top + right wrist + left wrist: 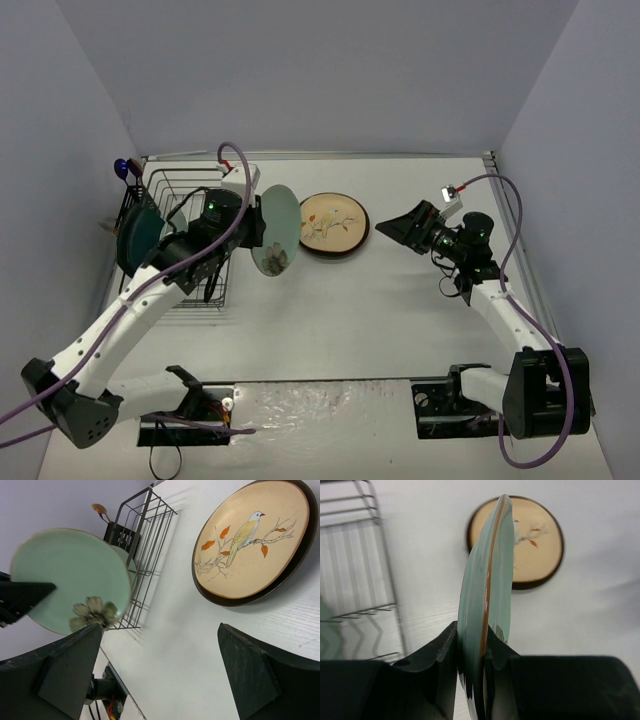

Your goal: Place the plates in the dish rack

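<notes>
left fingers (442, 652): clamped on upright pale mint round plate (490, 575), lower rim hidden between them | black wire dish rack (388, 580): beside them, cut off | right fingers (252, 667): spread, empty, brown-rimmed bird plate (250, 540) ahead on tabletop (185, 640)

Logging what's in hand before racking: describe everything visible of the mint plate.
The mint plate is round, pale green and glossy like glazed ceramic, with a thin brown edge and a flower motif near its rim. It stands on edge, nearly upright, clamped at its rim by the left pincer, between the dish rack and the bird plate. Nothing else seems to touch it.
</notes>
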Controlling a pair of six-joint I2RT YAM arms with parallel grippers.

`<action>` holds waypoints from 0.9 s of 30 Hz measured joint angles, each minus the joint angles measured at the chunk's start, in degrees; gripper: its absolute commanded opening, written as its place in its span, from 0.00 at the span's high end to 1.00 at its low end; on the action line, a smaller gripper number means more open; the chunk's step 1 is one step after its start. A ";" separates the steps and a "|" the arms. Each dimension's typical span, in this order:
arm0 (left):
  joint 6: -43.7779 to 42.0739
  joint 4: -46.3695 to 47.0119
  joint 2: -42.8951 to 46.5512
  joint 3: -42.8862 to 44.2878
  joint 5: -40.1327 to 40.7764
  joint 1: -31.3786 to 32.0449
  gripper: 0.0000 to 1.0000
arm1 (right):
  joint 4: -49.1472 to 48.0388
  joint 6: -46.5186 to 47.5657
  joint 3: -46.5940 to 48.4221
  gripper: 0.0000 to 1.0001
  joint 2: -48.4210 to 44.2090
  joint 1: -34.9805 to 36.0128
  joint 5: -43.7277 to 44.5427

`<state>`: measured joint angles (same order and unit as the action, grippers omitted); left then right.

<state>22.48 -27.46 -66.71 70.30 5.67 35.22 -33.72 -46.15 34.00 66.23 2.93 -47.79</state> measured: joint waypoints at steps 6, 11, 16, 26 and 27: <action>-9.85 -8.36 6.03 5.57 11.13 -4.39 1.00 | 3.09 3.04 0.04 0.02 -0.67 -0.26 0.26; -15.87 -12.66 6.92 6.36 15.39 -11.23 1.00 | 3.14 3.23 -0.10 0.03 -0.67 -0.32 0.26; -20.53 -15.62 4.60 6.36 17.18 -17.06 1.00 | 3.13 3.57 -0.27 0.04 -0.67 -0.49 0.20; -24.66 -16.45 0.88 6.36 17.22 -25.52 1.00 | 3.15 4.31 -1.33 0.04 -0.54 -1.14 -0.20; -24.87 -16.44 0.85 6.36 17.12 -26.23 1.00 | 3.13 4.32 -1.42 0.04 -0.47 -1.15 -0.27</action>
<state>-2.39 -43.90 -65.86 76.66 22.79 8.99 -30.59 -41.83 32.58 65.76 1.78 -48.06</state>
